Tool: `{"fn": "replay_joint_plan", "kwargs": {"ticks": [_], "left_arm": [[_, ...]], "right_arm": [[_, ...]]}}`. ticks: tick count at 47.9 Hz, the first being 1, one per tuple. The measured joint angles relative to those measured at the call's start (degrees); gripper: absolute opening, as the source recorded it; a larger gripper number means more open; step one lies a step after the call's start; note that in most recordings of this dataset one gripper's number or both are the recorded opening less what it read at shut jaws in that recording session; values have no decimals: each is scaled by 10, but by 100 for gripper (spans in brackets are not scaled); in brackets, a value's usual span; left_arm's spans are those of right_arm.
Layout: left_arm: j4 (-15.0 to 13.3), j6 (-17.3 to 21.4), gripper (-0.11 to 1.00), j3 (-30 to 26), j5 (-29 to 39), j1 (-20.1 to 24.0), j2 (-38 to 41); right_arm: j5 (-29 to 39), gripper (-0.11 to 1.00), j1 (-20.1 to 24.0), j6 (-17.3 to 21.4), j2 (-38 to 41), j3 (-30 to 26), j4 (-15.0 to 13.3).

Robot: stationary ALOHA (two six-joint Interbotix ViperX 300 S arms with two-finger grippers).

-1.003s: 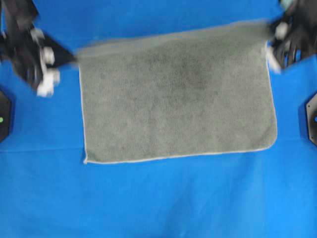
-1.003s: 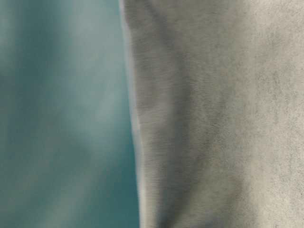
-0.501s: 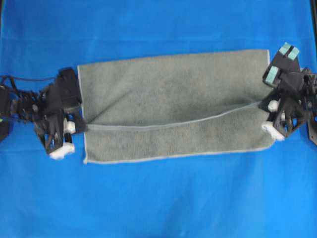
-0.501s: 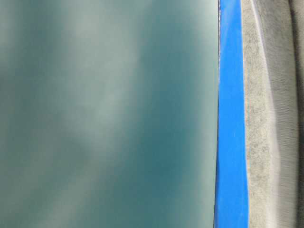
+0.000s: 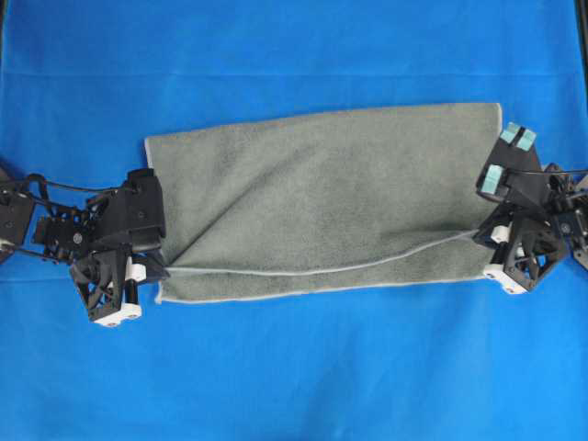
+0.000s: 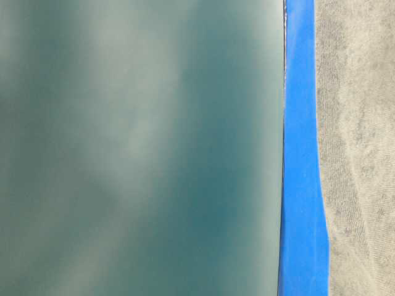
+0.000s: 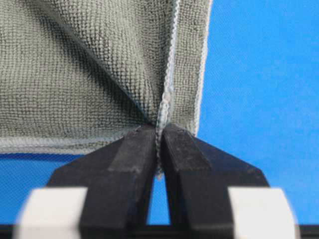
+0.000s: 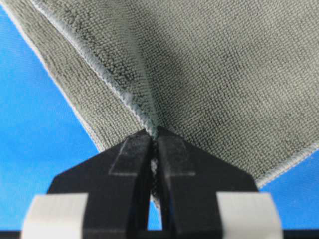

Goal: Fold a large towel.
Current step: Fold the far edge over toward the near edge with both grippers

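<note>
A grey towel point(image 5: 322, 197) lies half-folded on a blue sheet point(image 5: 294, 367). The left gripper point(image 7: 159, 137) and right gripper point(image 8: 153, 137) each pinch its hem.

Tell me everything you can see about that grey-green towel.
The towel is a grey-green, looped terry-like cloth with a thin pale stitched hem. It lies folded over itself on the blue sheet, the top layer's edge just short of the near edge. The left pincer and right pincer each pinch a corner.

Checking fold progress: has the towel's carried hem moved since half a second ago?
Yes. The carried hem has come closer to the towel's near edge, narrowing the uncovered strip.
</note>
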Motion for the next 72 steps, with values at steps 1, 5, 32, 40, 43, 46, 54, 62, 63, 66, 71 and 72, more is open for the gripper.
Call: {"fn": "replay_joint_plan", "kwargs": {"ticks": [1,5,32,40,43,46,54,62,63,66,71,72], "left_arm": [[0,0,21,0,0,0,0],[0,-1,49,-1,2,-2,-3],[10,160,72,-22,74,153,-162],[11,232,72,-18,55,262,-126],[11,248,72,-17,47,293,-101],[10,260,72,-13,34,310,-73],[10,268,72,-4,-6,325,20],[9,268,72,5,-34,325,83],[9,268,71,5,-39,324,86],[9,269,70,8,-55,326,94],[9,271,68,12,-73,332,98],[10,270,67,13,-75,332,99]], "right_arm": [[-1,28,1,-1,4,-1,1],[0,52,9,1,10,-6,4],[161,62,-126,11,-66,-76,-194],[130,62,-257,11,-3,-69,-253],[105,62,-291,9,24,-62,-268],[68,62,-321,9,51,-54,-279],[-40,62,-367,9,118,-32,-287],[-75,62,-383,9,159,-18,-290],[-75,62,-386,9,162,-17,-292],[-78,62,-394,9,165,-13,-296],[-83,62,-397,11,166,-10,-307],[-82,62,-397,11,165,-10,-308]]}}
